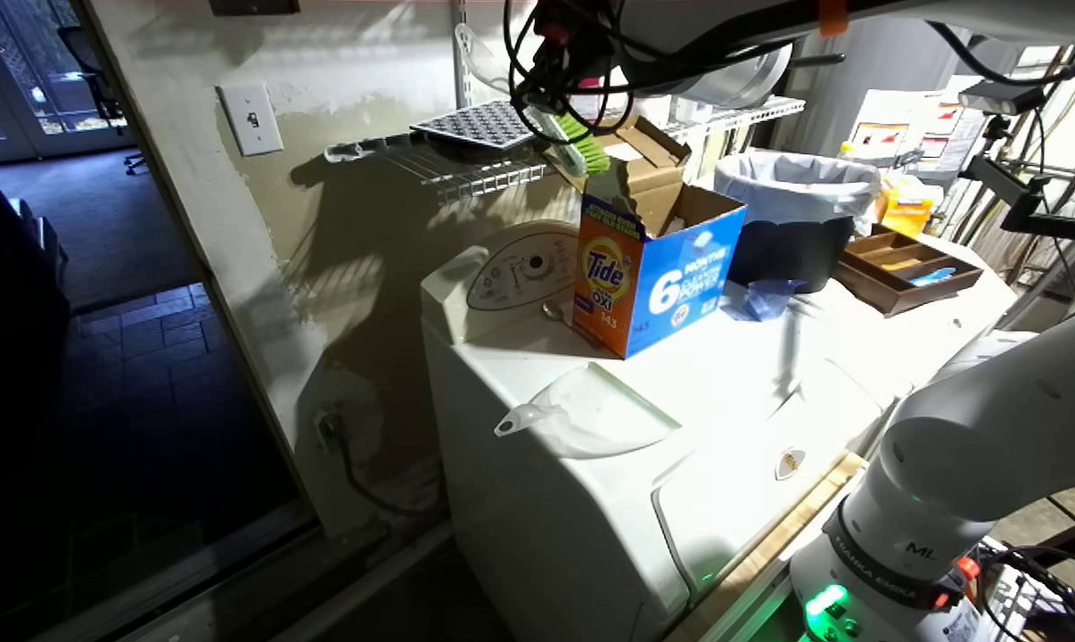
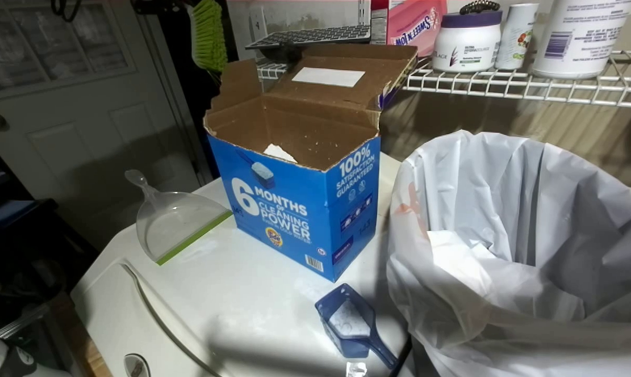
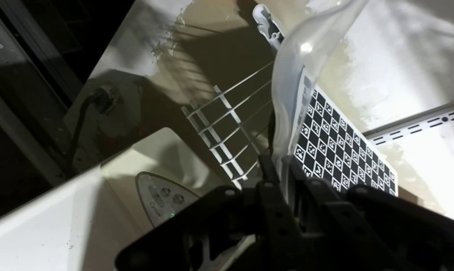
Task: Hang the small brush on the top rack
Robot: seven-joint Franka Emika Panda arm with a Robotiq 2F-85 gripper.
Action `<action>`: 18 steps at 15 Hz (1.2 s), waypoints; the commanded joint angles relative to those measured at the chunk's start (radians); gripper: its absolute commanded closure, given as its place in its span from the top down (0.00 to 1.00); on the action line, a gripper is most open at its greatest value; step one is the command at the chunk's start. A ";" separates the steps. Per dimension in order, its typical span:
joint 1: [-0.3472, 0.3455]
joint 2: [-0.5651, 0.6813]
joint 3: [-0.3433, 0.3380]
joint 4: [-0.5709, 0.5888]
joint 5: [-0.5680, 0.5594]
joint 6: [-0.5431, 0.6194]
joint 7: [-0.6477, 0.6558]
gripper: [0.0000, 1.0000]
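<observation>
The hand grips the small brush by its clear, curved handle, partly hiding the wire rack and a black-and-white patterned board; a slotted wall strip runs at right, a control panel sits lower left.

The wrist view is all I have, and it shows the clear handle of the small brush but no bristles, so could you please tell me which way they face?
Observer: In both exterior views, the green bristles of the small brush face the right of the picture, the side where the detergent box stands.
Operator: Thank you; would you kindly tell me whether that box is open or closed on top?
Observer: It is open, with its large flap folded back.
</observation>
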 commanded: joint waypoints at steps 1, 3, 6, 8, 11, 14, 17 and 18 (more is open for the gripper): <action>-0.003 -0.001 -0.011 0.031 -0.037 0.041 -0.031 0.03; -0.021 0.005 0.007 0.053 -0.049 0.078 -0.032 0.03; -0.053 0.014 0.038 0.079 -0.065 0.140 -0.012 0.03; -0.092 0.019 0.075 0.085 -0.064 0.188 0.008 0.03; -0.155 0.030 0.133 0.091 -0.052 0.249 0.035 0.03; -0.215 0.044 0.191 0.092 -0.039 0.289 0.063 0.03; -0.248 0.066 0.230 0.103 -0.029 0.320 0.083 0.03; -0.259 0.074 0.243 0.111 -0.031 0.332 0.086 0.03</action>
